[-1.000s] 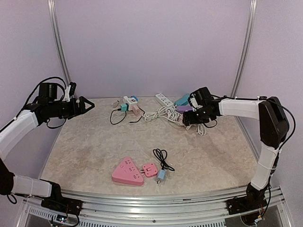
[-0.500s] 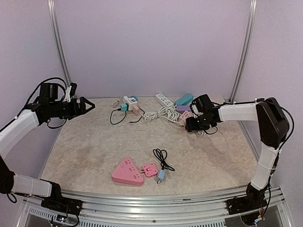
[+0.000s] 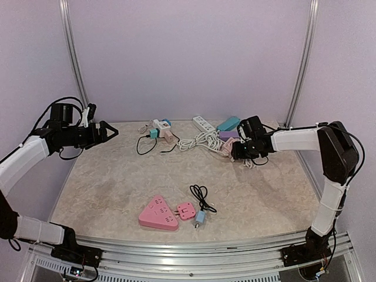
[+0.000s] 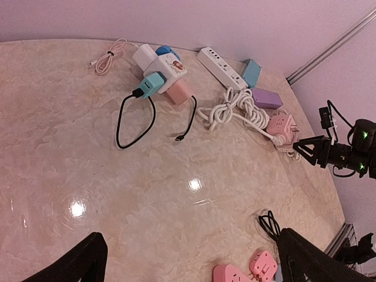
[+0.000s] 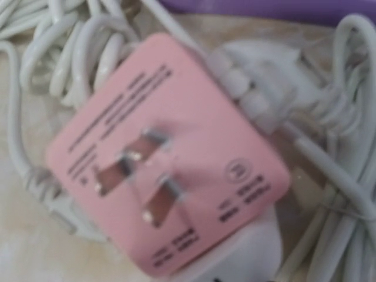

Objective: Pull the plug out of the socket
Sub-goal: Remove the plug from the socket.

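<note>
A pink cube socket (image 5: 194,176) fills the right wrist view, its three metal prongs facing the camera. White plugs (image 5: 264,70) and white cords sit against its sides. From above, the pink socket (image 3: 230,145) lies at the back right, with my right gripper (image 3: 239,150) low over it. That gripper's fingers do not show in its own view, so whether they touch anything is hidden. My left gripper (image 3: 109,130) hangs open above the table's left side, far from the socket. Its fingertips (image 4: 88,258) hold nothing.
A white power strip (image 3: 203,124), teal box (image 3: 228,123), purple box (image 3: 228,134) and coiled white cord (image 3: 200,141) crowd the back. A white cube with plugs (image 3: 160,128) lies back centre. Near the front lie a pink triangular strip (image 3: 157,212), a small pink adapter (image 3: 186,210) and a black cable (image 3: 201,197).
My right gripper has come down toward the table and settled close over the pink socket. The left arm has not moved.
</note>
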Controlling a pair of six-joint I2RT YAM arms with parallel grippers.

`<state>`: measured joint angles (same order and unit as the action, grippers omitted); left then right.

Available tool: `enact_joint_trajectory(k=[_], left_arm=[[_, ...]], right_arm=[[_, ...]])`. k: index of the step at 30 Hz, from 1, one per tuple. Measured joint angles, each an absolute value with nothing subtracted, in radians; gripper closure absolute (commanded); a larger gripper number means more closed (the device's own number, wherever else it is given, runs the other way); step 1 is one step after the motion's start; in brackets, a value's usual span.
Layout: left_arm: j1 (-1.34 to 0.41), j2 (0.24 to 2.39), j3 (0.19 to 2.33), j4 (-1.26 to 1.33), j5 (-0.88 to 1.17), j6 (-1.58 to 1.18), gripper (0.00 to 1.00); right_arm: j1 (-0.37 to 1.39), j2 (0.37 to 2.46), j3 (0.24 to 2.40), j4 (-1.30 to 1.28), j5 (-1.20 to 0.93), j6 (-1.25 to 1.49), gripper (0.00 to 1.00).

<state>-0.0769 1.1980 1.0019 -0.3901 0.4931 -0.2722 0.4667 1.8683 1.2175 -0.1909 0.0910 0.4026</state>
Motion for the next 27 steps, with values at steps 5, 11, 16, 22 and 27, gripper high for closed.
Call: enact_joint_trajectory(k=[5, 11, 16, 22, 27], left_arm=[[-0.077, 1.198, 1.002, -0.390, 0.493, -0.272, 0.01], [-0.077, 1.198, 1.002, -0.390, 0.493, -0.272, 0.01], [-0.077, 1.198, 1.002, -0.390, 0.493, -0.272, 0.01], [-0.077, 1.198, 1.002, -0.390, 0.493, -0.272, 0.01], [-0.077, 1.198, 1.002, -0.390, 0.493, -0.272, 0.01]], right_arm=[[0.467, 1.872, 1.214, -0.179, 0.131, 0.423, 0.58], [0.467, 1.883, 1.214, -0.166, 0.147, 0.451, 0.62], [0.467, 1.877, 1.198, -0.150, 0.158, 0.477, 0.64], [0.467, 1.862, 1.179, -0.145, 0.176, 0.495, 0.67], [0.467, 1.862, 1.178, -0.144, 0.181, 0.498, 0.70]])
